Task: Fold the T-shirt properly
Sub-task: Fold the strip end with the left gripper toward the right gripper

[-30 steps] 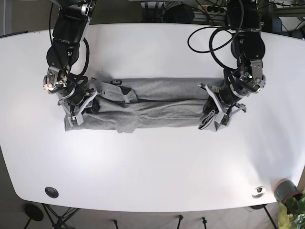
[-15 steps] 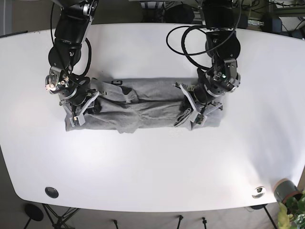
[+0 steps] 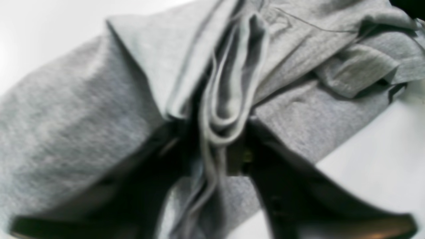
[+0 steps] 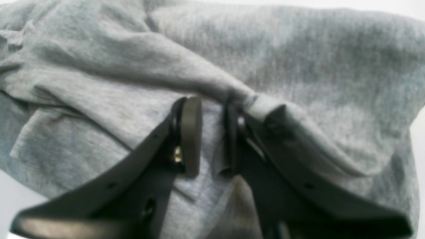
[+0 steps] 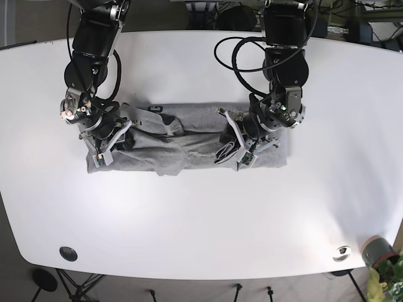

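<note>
The grey T-shirt (image 5: 189, 135) lies as a long band across the middle of the white table (image 5: 201, 214). In the base view my left gripper (image 5: 232, 153) is over the band's right part with a bunched end of it between its fingers above the cloth below. The left wrist view shows that gripper (image 3: 215, 149) opening around several stacked folds of the T-shirt (image 3: 66, 109). My right gripper (image 5: 104, 150) sits at the shirt's left end. In the right wrist view that gripper (image 4: 212, 132) stands nearly closed, with a fold of the T-shirt (image 4: 298, 49) pinched between its fingers and draped over one.
A black round cap (image 5: 68, 253) sits near the front left edge. At the front right are a silver disc (image 5: 342, 253) and a grey cup (image 5: 376, 250) beside a plant. Cables loop from the arm at the back.
My left gripper has carried the shirt's right end leftward over the band, which now looks shorter on the right. The right gripper has stayed at the left end.
</note>
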